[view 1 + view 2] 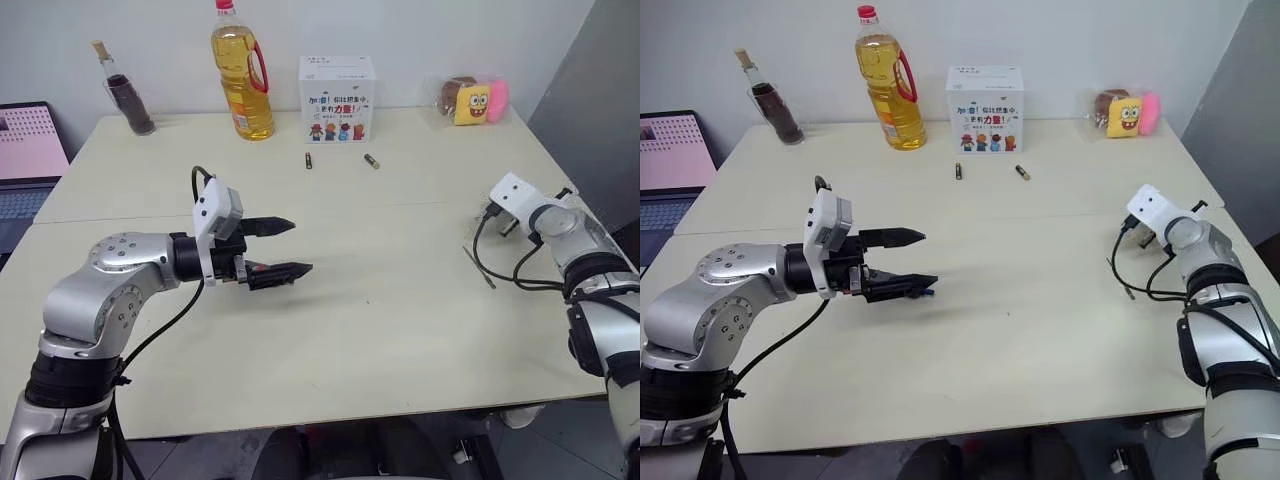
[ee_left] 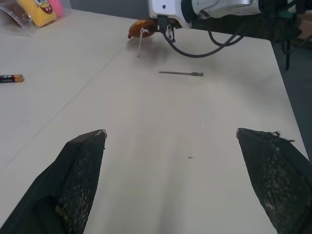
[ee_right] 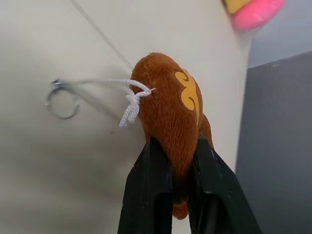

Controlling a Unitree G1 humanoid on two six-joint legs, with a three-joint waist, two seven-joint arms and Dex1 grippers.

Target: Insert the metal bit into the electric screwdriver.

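Trouble: our right fingers (image 3: pixel 178 195) pinch a plush (image 3: pixel 170 112), left fingers (image 2: pixel 87 165) gape empty; bit (image 2: pixel 181 73) lies ungrasped, screwdriver unseen.

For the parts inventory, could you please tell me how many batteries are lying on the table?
2: one battery and another battery beside it, both in front of the white box. Others may be hidden.

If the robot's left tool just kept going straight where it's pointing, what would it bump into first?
Probably the right arm; the left tool is open and aimed roughly that way, though depth is hard to judge.
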